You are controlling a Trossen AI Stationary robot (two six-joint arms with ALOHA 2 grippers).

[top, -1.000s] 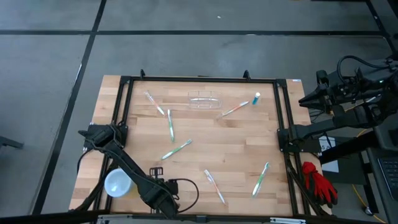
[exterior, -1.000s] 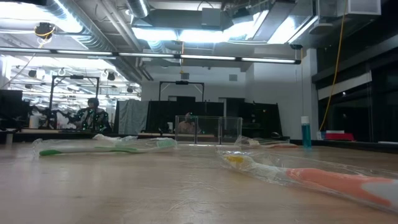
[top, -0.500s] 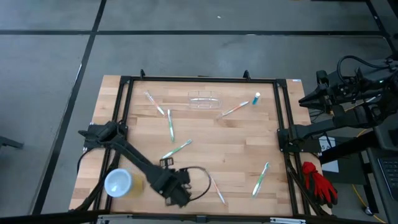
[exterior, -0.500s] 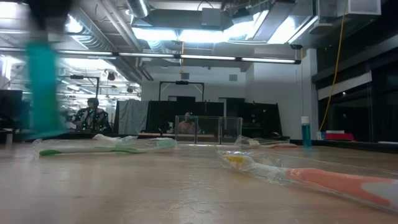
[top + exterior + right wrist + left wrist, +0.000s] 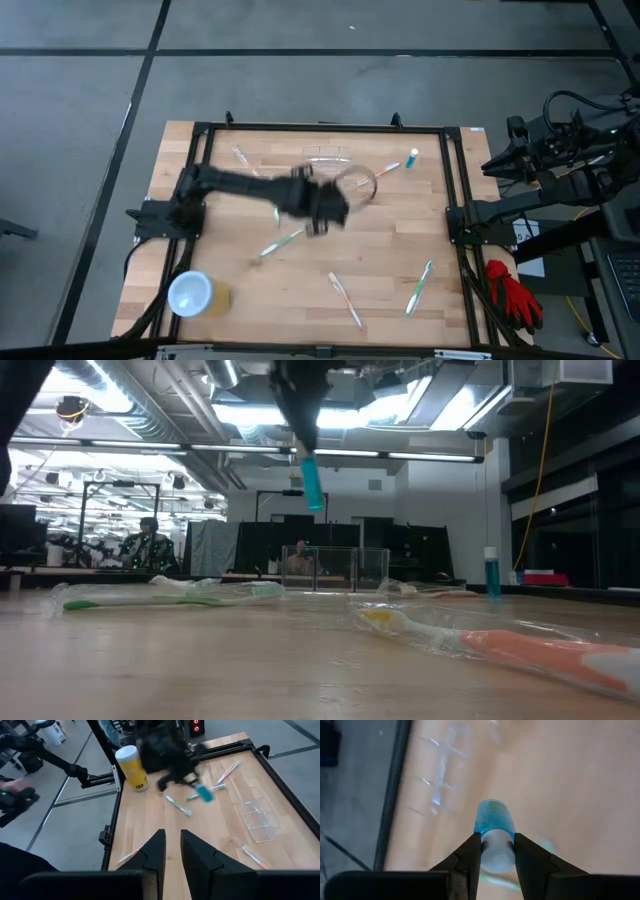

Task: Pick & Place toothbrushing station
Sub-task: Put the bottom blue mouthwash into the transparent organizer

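My left gripper hovers above the middle of the table, shut on a small blue tube with a white cap. The tube also shows high in the low view and in the right wrist view. The clear plastic holder stands on its base at the far side of the table, just beyond the gripper; it also shows in the low view and the right wrist view. My right gripper waits off the table's right edge, slightly open and empty. My left gripper pinches the tube's white cap end between its two fingers. The blue body sticks out past the fingertips. The fingers come from above, slanting down. The tube hangs tilted below them, lifted well clear of the table.
Several wrapped toothbrushes lie scattered over the table. A second blue tube stands at the far right. A yellow cup with a white top stands at the near left corner. A black frame rims the table.
My left gripper has swung from the near edge beside the yellow cup, up and toward the far side, to above the table's middle near the clear holder. It has carried the blue tube along, clear of the table.
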